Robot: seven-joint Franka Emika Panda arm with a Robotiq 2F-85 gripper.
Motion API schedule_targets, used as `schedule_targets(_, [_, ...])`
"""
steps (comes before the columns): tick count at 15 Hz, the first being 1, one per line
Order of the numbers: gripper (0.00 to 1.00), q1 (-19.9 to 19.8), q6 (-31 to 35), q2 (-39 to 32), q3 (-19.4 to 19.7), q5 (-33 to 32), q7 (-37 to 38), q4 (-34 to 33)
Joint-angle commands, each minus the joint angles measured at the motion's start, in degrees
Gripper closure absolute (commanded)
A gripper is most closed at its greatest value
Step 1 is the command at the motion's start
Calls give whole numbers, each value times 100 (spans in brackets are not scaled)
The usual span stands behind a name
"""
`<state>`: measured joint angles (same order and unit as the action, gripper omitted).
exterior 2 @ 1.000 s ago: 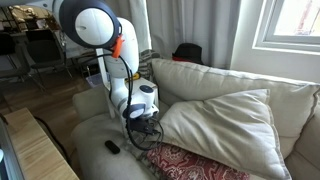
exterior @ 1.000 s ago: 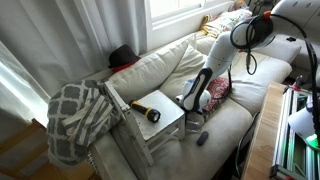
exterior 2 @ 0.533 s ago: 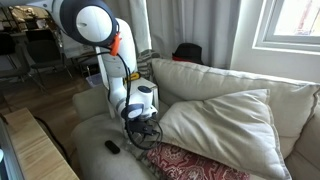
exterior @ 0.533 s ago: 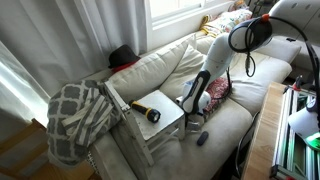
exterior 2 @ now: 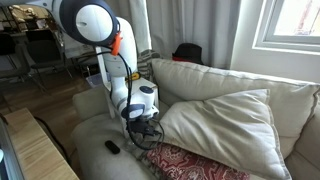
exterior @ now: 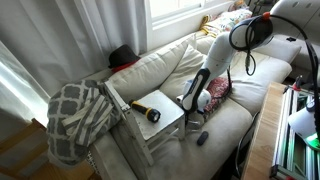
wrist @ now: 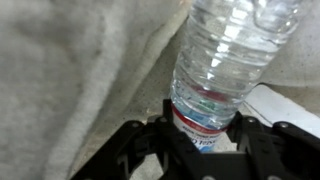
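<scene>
In the wrist view a clear plastic water bottle (wrist: 228, 55) with a red-banded label stands between my gripper's (wrist: 205, 128) black fingers (wrist: 150, 135). Both fingers are closing around its lower sides, but the gripper is not yet shut on the bottle. Beige couch fabric lies to the bottle's left. In both exterior views the gripper (exterior: 190, 101) (exterior 2: 141, 109) hangs low at the edge of a small white chair on the couch (exterior 2: 210, 85). I can only faintly make out the bottle in those views.
A yellow and black flashlight (exterior: 147, 112) lies on the white chair. A plaid blanket (exterior: 75, 118) hangs over the couch's arm. A small dark object (exterior: 200, 138) (exterior 2: 112, 147) rests on the couch seat. A large white cushion (exterior 2: 225, 125) and red patterned fabric (exterior 2: 195, 163) are close by.
The arm has stayed in place at the chair's edge. The fingers have moved closer together.
</scene>
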<state>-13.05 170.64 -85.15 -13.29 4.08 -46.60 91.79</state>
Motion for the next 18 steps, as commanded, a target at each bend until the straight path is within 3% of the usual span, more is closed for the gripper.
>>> schedule_targets(1, [75,-624,233,0,-279,30,-499,231])
schedule_targets(3, [76,-957,443,0,-425,-39,-567,373])
schedule_targets(6, [76,-1591,976,135,-697,-650,-317,892])
schedule_targets(11, [76,-2480,2662,464,-1010,-1589,288,2143])
schedule_targets(15, [76,-2639,4012,889,-740,-2646,1330,2909])
schedule_targets(18, [76,-2402,4833,1286,-396,-3352,2151,3291])
